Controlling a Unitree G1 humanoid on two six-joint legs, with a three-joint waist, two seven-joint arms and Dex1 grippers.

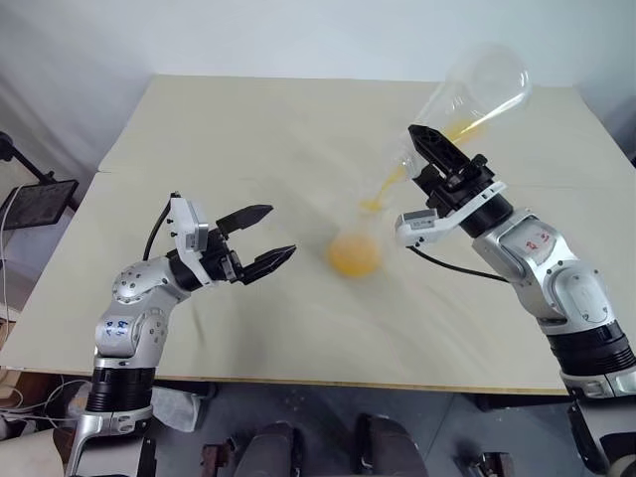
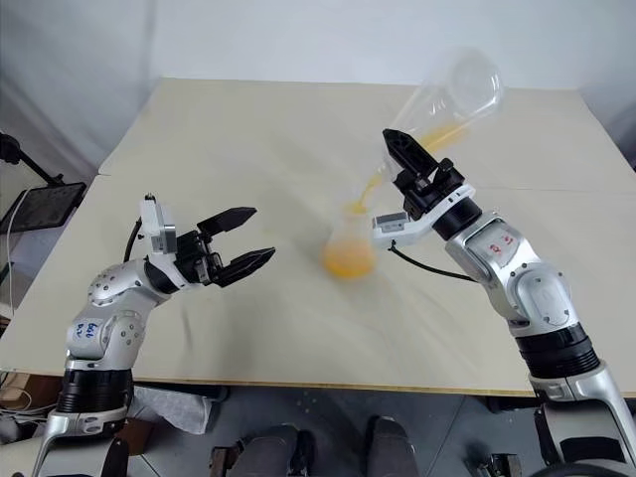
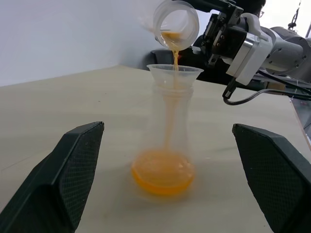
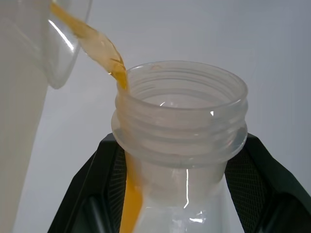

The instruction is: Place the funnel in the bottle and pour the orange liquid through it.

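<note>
A: Start at the left. What is the left gripper point(image 1: 260, 237) doing?

B: It hangs at about nine o'clock from the bottle point(image 3: 167, 141), near it but apart, with its two black fingers point(image 3: 63, 179) spread wide and nothing between them.

A: And the bottle?

B: It stands upright on the table point(image 1: 248, 129), roughly at the middle. The funnel point(image 3: 174, 76) sits in its mouth, and orange liquid point(image 3: 164, 172) pools in its wide bottom.

A: Then the right side?

B: The right gripper point(image 1: 422, 149) is clamped on the neck of a clear flask point(image 1: 482, 84), tipped so its mouth points down toward the funnel from about one o'clock. A thin orange stream point(image 3: 175, 57) falls from that mouth into the cone. Some liquid still lies along the flask's lower wall.

A: What could go wrong?

B: Judging from this, the stream lands near the funnel's centre rather than its rim. A large drift of the flask toward one o'clock would send it outside the cone and onto the table. Tipping more steeply could flood the funnel faster than its short spout drains, so it brims over.

A: Anything else?

B: Nothing steadies the bottle. If the flask's lip knocks the funnel, the funnel could tilt out or the bottle topple, since the left gripper is not holding it.
</note>
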